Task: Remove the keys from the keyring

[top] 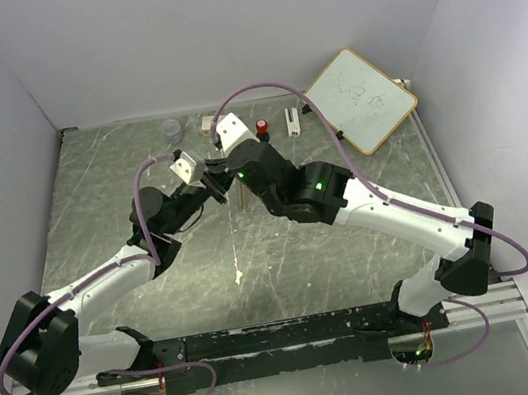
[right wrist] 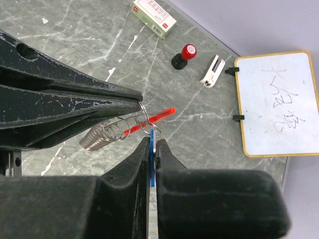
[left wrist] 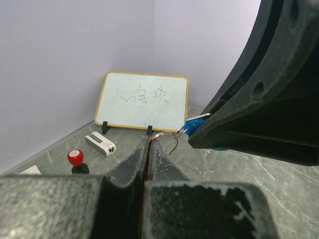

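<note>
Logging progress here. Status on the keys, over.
Left gripper shut on red strip. Right gripper shut on blue key; key not yet off ring. Nothing blocking between them.

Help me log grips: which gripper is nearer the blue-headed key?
Right. The right gripper is shut on the blue-headed key; the left gripper clamps the red strip, across the keyring from it.

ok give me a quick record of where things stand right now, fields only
left tool: shut on red strip, keyring at its tip
right tool: shut on blue key
silver bunch: in the air beside the left tool
progress: blue key linked to the keyring
background: whiteboard, red-topped knob
</note>
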Tool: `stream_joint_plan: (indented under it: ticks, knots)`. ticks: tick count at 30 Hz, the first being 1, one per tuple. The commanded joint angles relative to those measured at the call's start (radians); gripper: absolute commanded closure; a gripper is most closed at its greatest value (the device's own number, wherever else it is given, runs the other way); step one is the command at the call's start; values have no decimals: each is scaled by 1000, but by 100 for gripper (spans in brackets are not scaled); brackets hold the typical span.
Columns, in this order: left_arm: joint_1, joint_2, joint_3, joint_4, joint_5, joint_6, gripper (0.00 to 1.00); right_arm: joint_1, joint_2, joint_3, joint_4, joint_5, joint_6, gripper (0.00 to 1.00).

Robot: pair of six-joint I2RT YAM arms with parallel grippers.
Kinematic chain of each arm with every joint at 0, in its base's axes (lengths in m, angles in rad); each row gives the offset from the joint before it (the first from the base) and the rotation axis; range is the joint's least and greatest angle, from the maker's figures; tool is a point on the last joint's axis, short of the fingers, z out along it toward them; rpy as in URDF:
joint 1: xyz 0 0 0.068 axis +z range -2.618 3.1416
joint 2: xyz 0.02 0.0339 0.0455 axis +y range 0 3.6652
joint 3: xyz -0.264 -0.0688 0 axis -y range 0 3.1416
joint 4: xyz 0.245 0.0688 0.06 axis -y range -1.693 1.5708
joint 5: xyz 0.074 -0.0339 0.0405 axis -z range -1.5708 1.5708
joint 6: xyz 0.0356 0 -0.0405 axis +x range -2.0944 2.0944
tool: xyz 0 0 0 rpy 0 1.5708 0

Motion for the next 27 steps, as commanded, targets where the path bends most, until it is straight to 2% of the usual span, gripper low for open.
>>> stream_joint_plan:
  ticks: [1,11,27]
  knots:
    - [14,5,-17,-88,-42,63,93,6,-17,63,4,81,-29,100]
    - [14,24,0,-160,-94,96,93,8,-4,106,-15,104,-51,100]
    - [14,29,-19,-142,-70,102,93,7,30,157,-12,124,-92,100]
